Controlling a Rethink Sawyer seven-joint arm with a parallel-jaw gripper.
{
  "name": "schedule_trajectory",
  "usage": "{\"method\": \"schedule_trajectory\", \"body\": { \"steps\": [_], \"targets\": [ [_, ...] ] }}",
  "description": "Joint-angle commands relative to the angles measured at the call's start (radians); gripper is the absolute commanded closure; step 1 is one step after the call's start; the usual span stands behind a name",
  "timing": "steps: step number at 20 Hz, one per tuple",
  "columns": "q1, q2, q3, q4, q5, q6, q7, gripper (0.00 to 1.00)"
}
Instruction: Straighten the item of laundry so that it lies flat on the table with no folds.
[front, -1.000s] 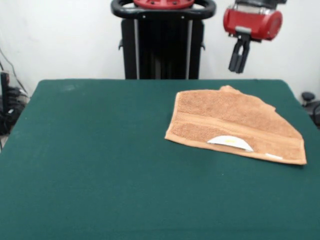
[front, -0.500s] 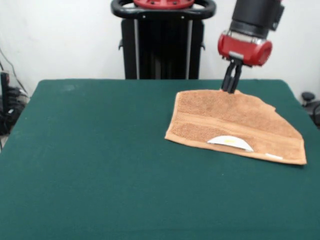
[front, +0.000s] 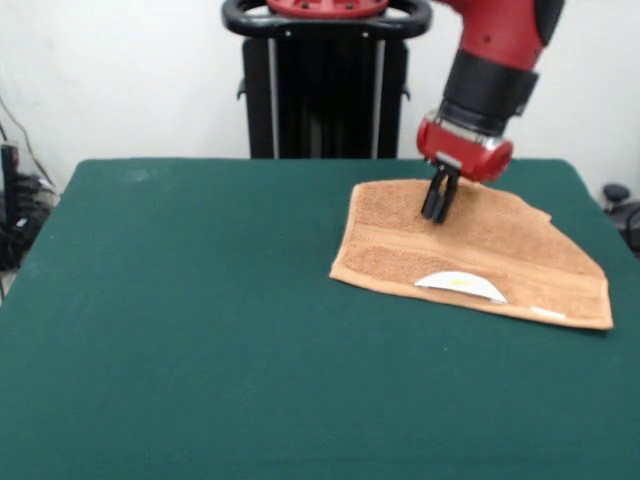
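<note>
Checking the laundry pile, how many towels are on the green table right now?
1. The single orange towel lies on the picture's right half of the table, folded over, with the gripper at its far part. Anything beneath the fold would be hidden.

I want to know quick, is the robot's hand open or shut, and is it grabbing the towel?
End effector: looks shut, tips together over the towel; it is not gripping it.

Bright, even light; soft shadows; slight blur throughout, no glare.
</note>
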Motion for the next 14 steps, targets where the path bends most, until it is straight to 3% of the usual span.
{"method": "schedule_trajectory", "body": {
  "steps": [1,9,14],
  "targets": [
    [-0.012,0.062,0.138,-0.01,0.043,-0.079,0.152,1.0],
    [-0.01,0.052,0.149,-0.017,0.074,-0.155,0.188,1.0],
    [0.035,0.023,0.099,-0.045,0.119,-0.088,0.174,1.0]
  ]
}}
